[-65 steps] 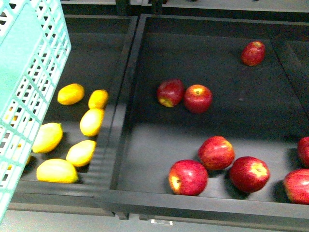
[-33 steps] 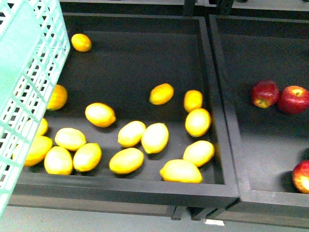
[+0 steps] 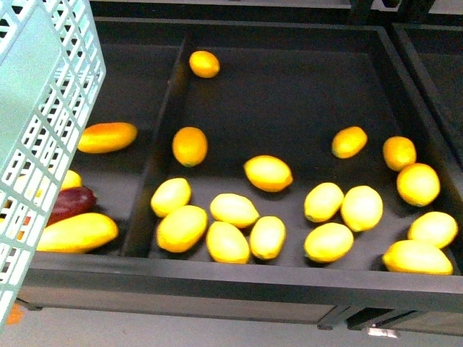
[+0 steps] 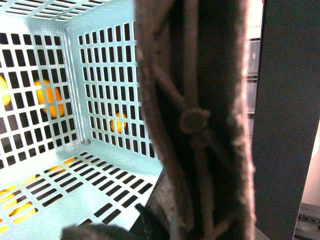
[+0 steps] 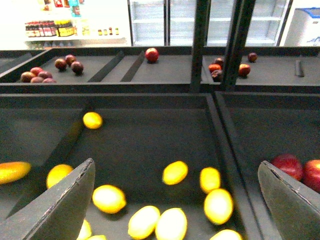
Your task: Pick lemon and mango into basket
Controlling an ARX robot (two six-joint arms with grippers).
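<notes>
In the front view, a light mint-teal slotted plastic basket (image 3: 43, 144) hangs tilted at the left edge over the black display counter (image 3: 217, 285). A small oval yellow lemon (image 3: 268, 173) lies among many like it in the middle bin, several touching. A long smooth yellow-orange mango (image 3: 76, 231) rests in the left compartment just beside a dark red mango (image 3: 70, 202). Neither arm shows here. The left wrist view alone shows the basket's floor bare and its brown handle (image 4: 195, 120) up close; whether the left pincer is pinching it cannot be told. Only the right wrist view shows the right pincer (image 5: 175, 165), spread wide and empty above the lemons. The crowding could make it nudge neighbours or take the wrong fruit, and the tilt might spill a dropped one.
</notes>
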